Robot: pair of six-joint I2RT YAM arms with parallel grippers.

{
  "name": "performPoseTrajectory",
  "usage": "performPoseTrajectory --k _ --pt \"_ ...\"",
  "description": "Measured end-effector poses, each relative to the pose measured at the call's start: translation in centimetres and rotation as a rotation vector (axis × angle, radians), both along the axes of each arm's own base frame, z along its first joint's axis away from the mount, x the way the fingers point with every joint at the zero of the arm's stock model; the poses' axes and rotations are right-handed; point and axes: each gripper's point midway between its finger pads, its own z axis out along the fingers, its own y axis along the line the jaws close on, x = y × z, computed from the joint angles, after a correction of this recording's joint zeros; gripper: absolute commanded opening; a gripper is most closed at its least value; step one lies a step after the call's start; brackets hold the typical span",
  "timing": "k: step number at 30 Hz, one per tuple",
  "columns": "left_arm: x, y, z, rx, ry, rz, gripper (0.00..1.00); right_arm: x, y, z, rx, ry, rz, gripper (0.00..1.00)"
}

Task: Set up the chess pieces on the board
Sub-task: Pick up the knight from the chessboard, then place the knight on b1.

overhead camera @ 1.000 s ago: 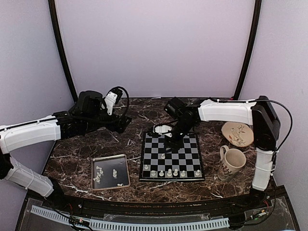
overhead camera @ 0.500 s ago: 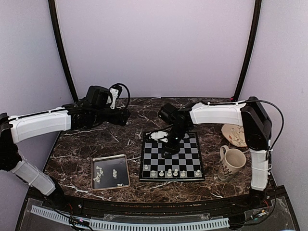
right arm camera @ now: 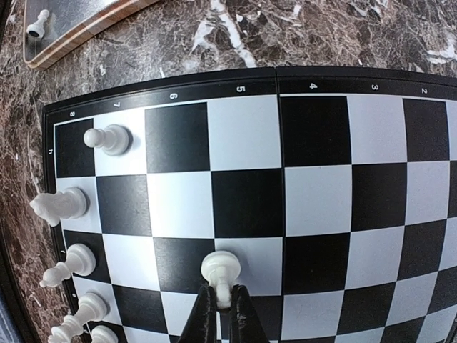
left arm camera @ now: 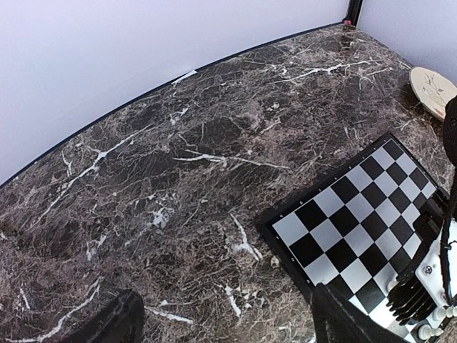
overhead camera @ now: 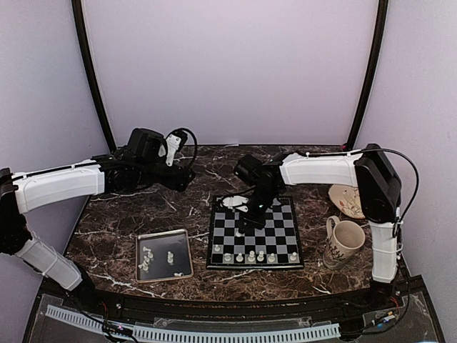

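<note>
The black-and-light board [overhead camera: 282, 221] lies in the middle of the marble table. Several whitish chess pieces [overhead camera: 250, 256] stand along its near row, and more lie in the metal tray [overhead camera: 139, 239] to the left. My right gripper [overhead camera: 241, 223] reaches down onto the board's left half. In the right wrist view it [right arm camera: 221, 306] is shut on the stem of a white pawn [right arm camera: 221, 268], which stands at the border of a black and a light square. My left gripper [overhead camera: 182, 179] hovers over bare marble behind the tray. It [left arm camera: 225, 329] is open and holds nothing.
A patterned mug [overhead camera: 344, 241] stands right of the board, with a small plate [overhead camera: 351, 200] behind it. In the right wrist view more pieces [right arm camera: 61, 206] line the board's left edge, and the tray corner [right arm camera: 71, 32] shows at the top left. A curved wall backs the table.
My right gripper sank a little toward the board and closed on the pawn. My left arm shifted slightly, its gripper sinking a little.
</note>
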Motion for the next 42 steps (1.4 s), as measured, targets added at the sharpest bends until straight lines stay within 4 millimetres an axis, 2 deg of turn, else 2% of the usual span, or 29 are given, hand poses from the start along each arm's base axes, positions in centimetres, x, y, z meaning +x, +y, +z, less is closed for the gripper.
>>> performPoseTrajectory --k 6,10,15,18,24,29,36,42 --pt "-0.2 -0.2 -0.1 0.006 0.003 -0.02 0.83 0.0 0.0 0.6 0.01 -0.005 -0.01 0.0" --pt "-0.3 -0.2 -0.3 0.011 0.011 -0.029 0.82 -0.4 -0.9 2.6 0.031 -0.031 -0.019 0.0" --pt "-0.6 -0.3 -0.6 0.02 0.024 -0.043 0.82 -0.8 -2.9 5.7 0.067 -0.087 -0.04 0.0" --pt "-0.7 -0.4 -0.8 0.023 0.031 -0.052 0.82 -1.3 -4.7 6.4 0.062 -0.104 -0.059 0.0" --pt "-0.8 -0.4 -1.6 0.041 0.05 -0.061 0.82 -3.7 -9.1 5.8 0.011 -0.097 -0.086 0.0" --pt "-0.5 -0.7 -2.0 0.054 0.062 -0.065 0.81 -5.4 -11.3 5.7 -0.005 -0.101 -0.073 0.0" --pt "-0.4 -1.1 -3.3 0.073 0.101 -0.077 0.79 -7.4 -13.1 4.0 -0.042 -0.078 -0.03 0.0" --pt "-0.4 -1.2 -3.5 0.079 0.113 -0.081 0.78 -8.7 -13.1 3.0 -0.059 -0.06 0.017 0.0"
